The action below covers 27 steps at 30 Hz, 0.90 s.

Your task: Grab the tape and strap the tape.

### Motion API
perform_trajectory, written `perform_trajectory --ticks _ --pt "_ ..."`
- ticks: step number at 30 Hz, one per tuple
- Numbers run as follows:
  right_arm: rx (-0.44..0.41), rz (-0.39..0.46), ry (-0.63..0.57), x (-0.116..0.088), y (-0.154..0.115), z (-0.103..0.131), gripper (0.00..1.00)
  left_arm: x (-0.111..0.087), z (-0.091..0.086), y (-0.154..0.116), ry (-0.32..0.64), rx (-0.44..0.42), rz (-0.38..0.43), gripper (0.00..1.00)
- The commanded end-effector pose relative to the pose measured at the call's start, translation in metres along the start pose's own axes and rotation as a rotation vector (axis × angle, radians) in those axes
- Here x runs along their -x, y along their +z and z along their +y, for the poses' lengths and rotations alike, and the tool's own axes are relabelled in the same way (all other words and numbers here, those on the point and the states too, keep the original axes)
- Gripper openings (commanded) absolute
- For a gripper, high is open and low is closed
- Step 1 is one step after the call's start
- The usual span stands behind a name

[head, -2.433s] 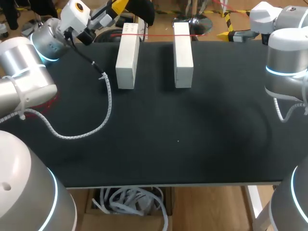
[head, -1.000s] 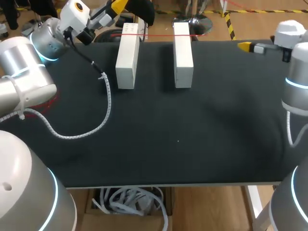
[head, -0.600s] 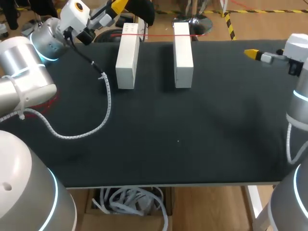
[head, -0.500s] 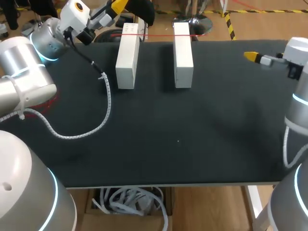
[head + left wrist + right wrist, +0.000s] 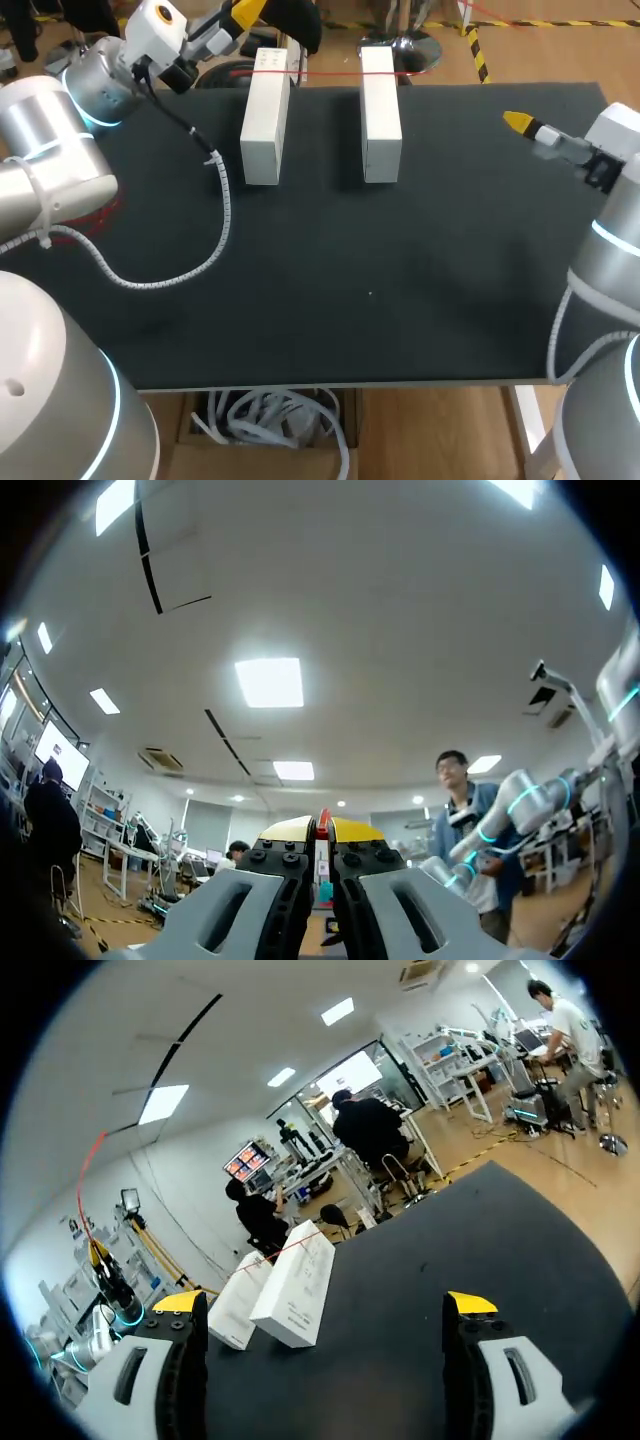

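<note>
Two white blocks (image 5: 263, 115) (image 5: 380, 112) lie side by side at the far side of the black table. A thin red tape (image 5: 330, 72) runs across their far ends. My left gripper (image 5: 245, 12) hangs beyond the table's far left corner. In the left wrist view the left gripper (image 5: 322, 827) is shut, with the red tape (image 5: 322, 822) pinched between its yellow tips. My right gripper (image 5: 518, 122) hovers over the table's far right part, to the right of the blocks. In the right wrist view the right gripper (image 5: 325, 1305) stands wide open and empty, and the blocks (image 5: 295, 1285) lie ahead of it under the red tape (image 5: 278, 1251).
A white spiral-wrapped cable (image 5: 215, 215) trails from my left arm over the left part of the table (image 5: 400, 290). My left arm's large joints crowd the near left corner.
My right arm has drawn back from the far edge, and its gripper now points across the table toward the blocks. The left arm and the tape have kept still.
</note>
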State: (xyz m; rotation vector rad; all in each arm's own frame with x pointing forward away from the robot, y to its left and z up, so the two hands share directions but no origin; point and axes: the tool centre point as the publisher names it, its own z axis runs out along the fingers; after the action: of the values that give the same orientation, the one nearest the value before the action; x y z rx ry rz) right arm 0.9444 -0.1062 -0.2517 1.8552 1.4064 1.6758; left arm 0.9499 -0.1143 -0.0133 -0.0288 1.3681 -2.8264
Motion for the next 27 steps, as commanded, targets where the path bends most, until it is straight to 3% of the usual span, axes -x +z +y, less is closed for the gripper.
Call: perform_trajectory --ticks 1,17,27 --pt "0.205 -0.028 0.035 -0.014 -0.005 -0.014 1.0 0.001 0.0 -0.001 0.0 -0.001 0.003 0.0" --pt "0.27 -0.053 0.162 -0.051 -0.019 -0.056 1.0 0.001 0.0 -0.001 0.0 -0.001 0.003 0.0" --pt "0.336 -0.024 0.379 -0.05 -0.036 -0.072 1.0 0.001 0.0 -0.001 0.0 -0.001 0.003 0.0"
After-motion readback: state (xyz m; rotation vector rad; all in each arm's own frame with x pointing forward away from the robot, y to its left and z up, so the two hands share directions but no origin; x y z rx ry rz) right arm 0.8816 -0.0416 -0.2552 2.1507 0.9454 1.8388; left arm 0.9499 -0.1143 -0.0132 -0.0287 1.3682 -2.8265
